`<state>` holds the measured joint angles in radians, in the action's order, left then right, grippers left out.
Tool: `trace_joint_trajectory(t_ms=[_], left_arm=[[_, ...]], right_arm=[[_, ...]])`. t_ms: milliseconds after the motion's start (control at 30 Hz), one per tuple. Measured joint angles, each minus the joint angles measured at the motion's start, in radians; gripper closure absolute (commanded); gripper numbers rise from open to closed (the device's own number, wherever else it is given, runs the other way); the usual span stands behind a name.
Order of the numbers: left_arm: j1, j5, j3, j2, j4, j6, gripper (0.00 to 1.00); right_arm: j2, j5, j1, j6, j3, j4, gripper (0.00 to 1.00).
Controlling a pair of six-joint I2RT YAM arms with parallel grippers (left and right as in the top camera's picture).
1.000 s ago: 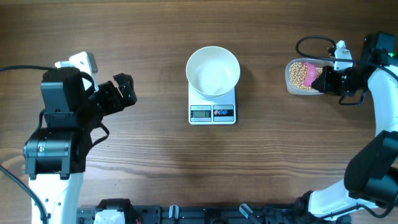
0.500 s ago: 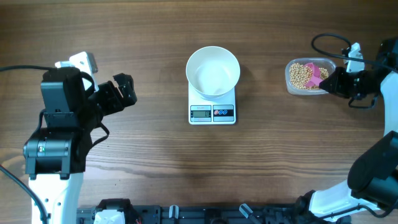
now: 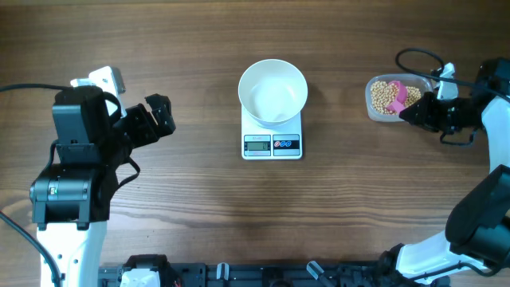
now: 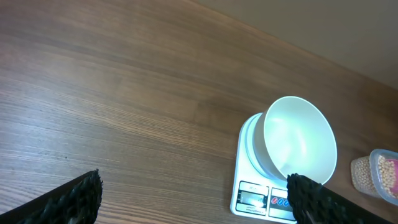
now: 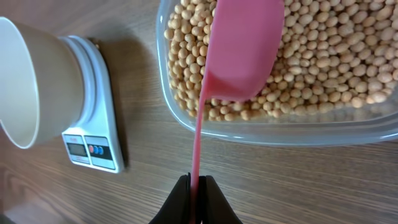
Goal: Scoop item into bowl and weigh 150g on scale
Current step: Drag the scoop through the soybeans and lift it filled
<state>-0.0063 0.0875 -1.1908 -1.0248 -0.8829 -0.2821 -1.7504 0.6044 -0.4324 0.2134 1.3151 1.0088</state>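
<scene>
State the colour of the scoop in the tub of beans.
Pink. The scoop shows best in the right wrist view, close up and filling much of the frame.

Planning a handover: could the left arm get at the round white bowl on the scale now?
Probably yes: only bare wooden table lies between the open left end effector and the round white bowl.

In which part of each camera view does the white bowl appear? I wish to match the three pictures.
Overhead: the bowl is at the top centre, standing on the scale.
Left wrist: the bowl is at the lower right, on the scale.
Right wrist: the bowl is at the left edge, partly cut off.
Shared landmark: the scale under the bowl, with its display and buttons, shows in all three views.
</scene>
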Motion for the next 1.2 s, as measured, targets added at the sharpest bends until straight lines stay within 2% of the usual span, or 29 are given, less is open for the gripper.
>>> trace_joint_trajectory(t_ms=[667, 1200], left_arm=[[0.000, 0.000, 0.000, 0.000, 0.000, 0.000, 0.00], [0.000, 0.000, 0.000, 0.000, 0.000, 0.000, 0.00]], right_arm=[[0.000, 0.077, -0.116, -0.030, 0.000, 0.023, 0.96], [0.000, 0.361, -0.296, -0.025, -0.073, 0.026, 0.96]])
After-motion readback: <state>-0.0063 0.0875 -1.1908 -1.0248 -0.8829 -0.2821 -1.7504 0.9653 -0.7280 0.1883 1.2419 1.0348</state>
